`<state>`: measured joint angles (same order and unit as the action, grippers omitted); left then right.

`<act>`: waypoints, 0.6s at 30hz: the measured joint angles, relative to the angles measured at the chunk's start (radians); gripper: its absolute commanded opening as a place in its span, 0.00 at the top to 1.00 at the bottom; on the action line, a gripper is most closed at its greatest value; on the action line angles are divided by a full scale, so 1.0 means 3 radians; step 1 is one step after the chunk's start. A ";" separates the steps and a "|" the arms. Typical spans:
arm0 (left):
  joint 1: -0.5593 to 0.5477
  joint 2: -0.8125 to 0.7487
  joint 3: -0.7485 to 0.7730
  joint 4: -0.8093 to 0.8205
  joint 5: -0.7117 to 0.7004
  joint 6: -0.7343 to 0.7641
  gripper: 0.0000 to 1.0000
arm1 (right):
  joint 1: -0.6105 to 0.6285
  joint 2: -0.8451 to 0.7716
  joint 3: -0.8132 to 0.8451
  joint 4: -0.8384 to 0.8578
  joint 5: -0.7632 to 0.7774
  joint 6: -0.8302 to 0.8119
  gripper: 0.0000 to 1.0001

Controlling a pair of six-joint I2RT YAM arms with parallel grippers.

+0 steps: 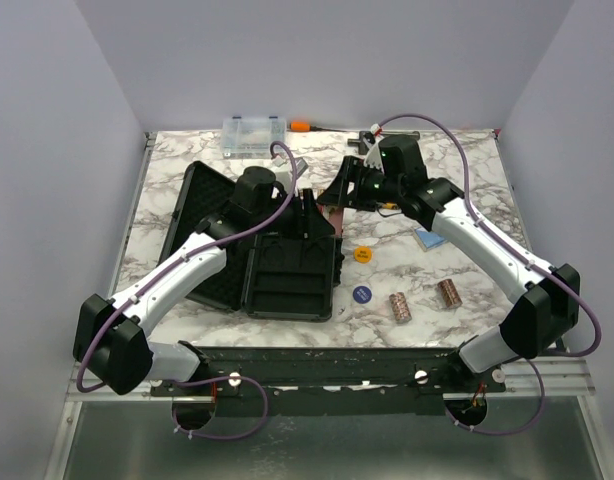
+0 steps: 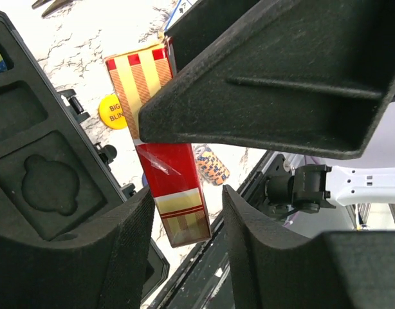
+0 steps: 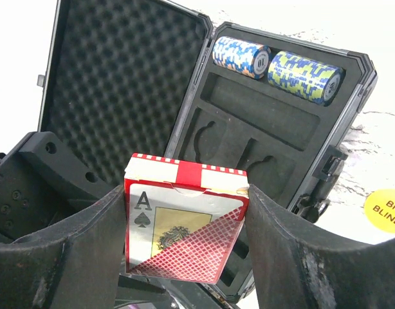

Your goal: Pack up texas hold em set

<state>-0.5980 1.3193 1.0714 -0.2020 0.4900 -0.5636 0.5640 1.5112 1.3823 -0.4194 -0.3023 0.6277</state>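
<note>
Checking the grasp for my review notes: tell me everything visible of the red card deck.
The red card deck is a glossy cardboard box, red with gold-and-white striped ends and an ace of spades on its face. It is held aloft near the open black case, clamped on both sides by the right gripper. Fingers of the left gripper flank one end; contact unclear.

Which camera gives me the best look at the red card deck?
The right wrist view. The red card deck sits centred with its ace-of-spades face plain, held by the right gripper. The left wrist view shows its red-and-yellow striped side, partly behind a black finger. The top view barely shows it.
</note>
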 measured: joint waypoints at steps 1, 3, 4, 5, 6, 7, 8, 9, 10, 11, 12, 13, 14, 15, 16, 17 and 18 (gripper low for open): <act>0.0000 0.0000 0.0000 0.0015 0.0001 -0.0008 0.60 | 0.0000 0.0000 -0.0006 0.0000 -0.0005 0.0001 0.64; 0.0000 -0.0003 0.0000 0.0052 0.0000 -0.0033 0.70 | 0.0000 0.0000 -0.0018 0.0011 -0.0010 0.0000 0.64; 0.0000 -0.0004 0.0000 0.0070 0.0000 -0.0048 0.78 | 0.0000 -0.0001 -0.0028 0.0023 -0.0011 0.0001 0.64; 0.0001 -0.0005 -0.0001 0.0071 0.0000 -0.0057 0.88 | 0.0000 -0.0001 -0.0032 0.0029 -0.0015 0.0003 0.64; 0.0003 -0.0006 -0.0001 0.0062 -0.0010 -0.0078 0.97 | -0.0001 -0.0003 -0.0033 0.0029 -0.0020 0.0004 0.64; 0.0004 -0.0006 -0.0001 0.0042 -0.0037 -0.0078 1.00 | -0.0001 -0.0009 -0.0033 0.0031 -0.0019 0.0004 0.64; 0.0018 -0.0006 -0.0010 0.0041 -0.0046 -0.0085 1.00 | -0.0004 -0.0022 -0.0036 0.0029 -0.0010 0.0001 0.64; 0.0024 -0.0006 -0.0013 0.0046 -0.0046 -0.0095 1.00 | -0.0004 -0.0028 -0.0037 0.0031 -0.0006 0.0001 0.61; 0.0023 -0.0009 -0.0014 0.0046 -0.0050 -0.0103 1.00 | -0.0004 -0.0032 -0.0037 0.0031 -0.0005 0.0000 0.55; 0.0023 -0.0009 -0.0018 0.0055 -0.0048 -0.0104 1.00 | -0.0004 -0.0034 -0.0037 0.0031 -0.0003 0.0000 0.42; 0.0022 -0.0009 -0.0022 0.0066 -0.0050 -0.0109 1.00 | -0.0004 -0.0036 -0.0037 0.0029 0.0004 0.0000 0.31; 0.0022 -0.0010 -0.0034 0.0081 -0.0051 -0.0116 1.00 | -0.0003 -0.0036 -0.0037 0.0025 0.0010 -0.0001 0.20; 0.0022 -0.0017 -0.0052 0.0102 -0.0053 -0.0118 1.00 | 0.0000 -0.0038 -0.0037 0.0019 0.0028 -0.0005 0.01; 0.0022 -0.0020 -0.0067 0.0120 -0.0055 -0.0123 1.00 | 0.0003 -0.0041 -0.0037 0.0013 0.0067 0.0000 0.00; 0.0018 -0.0032 -0.0099 0.0122 -0.0055 -0.0131 1.00 | 0.0009 -0.0050 -0.0037 0.0009 0.0122 0.0008 0.00; 0.0015 -0.0041 -0.0128 0.0121 -0.0062 -0.0137 1.00 | 0.0014 -0.0066 -0.0037 -0.0003 0.0217 -0.0010 0.00; 0.0005 -0.0056 -0.0187 0.0120 -0.0071 -0.0144 1.00 | 0.0015 -0.0089 -0.0037 -0.0027 0.0313 -0.0018 0.00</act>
<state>-0.5964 1.3025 1.0153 -0.1661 0.4686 -0.6067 0.5686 1.4845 1.3712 -0.4274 -0.2085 0.6224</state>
